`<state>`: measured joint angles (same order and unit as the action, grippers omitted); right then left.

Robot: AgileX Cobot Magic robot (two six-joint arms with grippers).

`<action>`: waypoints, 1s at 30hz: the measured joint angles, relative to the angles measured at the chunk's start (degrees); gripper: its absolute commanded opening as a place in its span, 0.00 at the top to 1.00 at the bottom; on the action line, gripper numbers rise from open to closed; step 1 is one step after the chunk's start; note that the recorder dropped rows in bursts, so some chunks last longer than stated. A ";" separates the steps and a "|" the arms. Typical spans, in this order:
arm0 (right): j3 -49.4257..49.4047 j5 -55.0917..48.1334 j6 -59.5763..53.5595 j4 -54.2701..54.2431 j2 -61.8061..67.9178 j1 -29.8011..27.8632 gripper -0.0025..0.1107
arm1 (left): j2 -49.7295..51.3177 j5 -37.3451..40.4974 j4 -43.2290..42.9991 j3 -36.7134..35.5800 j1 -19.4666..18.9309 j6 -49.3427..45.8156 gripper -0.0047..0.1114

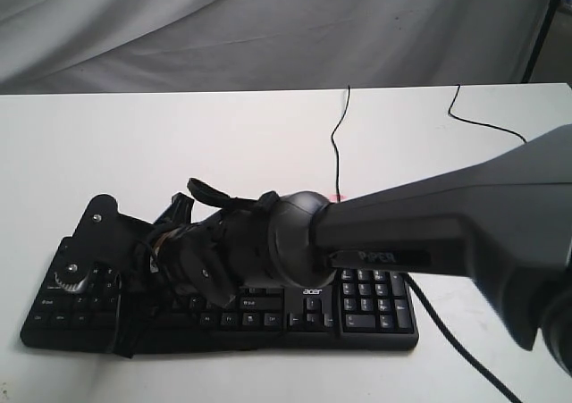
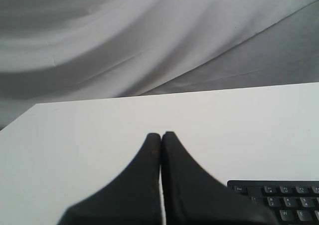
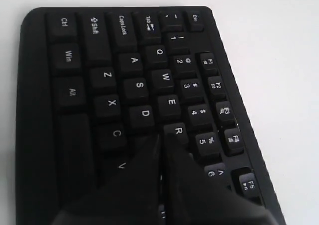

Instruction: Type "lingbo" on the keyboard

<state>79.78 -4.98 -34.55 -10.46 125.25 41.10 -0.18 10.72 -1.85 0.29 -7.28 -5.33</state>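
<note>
The black keyboard (image 1: 375,300) with a white acer logo lies at the front of the white table. My right arm reaches across it from the right. The right gripper (image 1: 150,258) is shut over the left half of the keys. In the right wrist view its tips (image 3: 162,137) sit together beside the R key, over the keyboard (image 3: 99,75); whether they touch a key I cannot tell. My left gripper (image 1: 101,206) is raised, off to the left of the keyboard. It is shut and holds nothing (image 2: 161,135). It points over bare table, with the keyboard's corner (image 2: 284,200) low on the right of its view.
A thin black cable (image 1: 336,144) runs from the keyboard to the table's back edge. A second loose black cable (image 1: 487,123) lies at the back right, and another (image 1: 465,349) trails off the front right. A grey cloth backdrop (image 1: 268,28) hangs behind the table.
</note>
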 measured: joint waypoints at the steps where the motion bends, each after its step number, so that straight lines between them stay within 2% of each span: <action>1: 0.00 0.00 0.00 0.00 0.00 -0.12 0.98 | 0.00 0.00 0.00 0.00 0.00 0.00 0.95; 30: 0.00 -0.34 0.00 0.42 1.92 -0.73 0.98 | 0.00 0.00 0.00 0.00 0.00 0.00 0.95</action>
<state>79.78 -5.32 -34.55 -10.05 127.17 40.37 -0.18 10.72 -1.85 0.29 -7.28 -5.33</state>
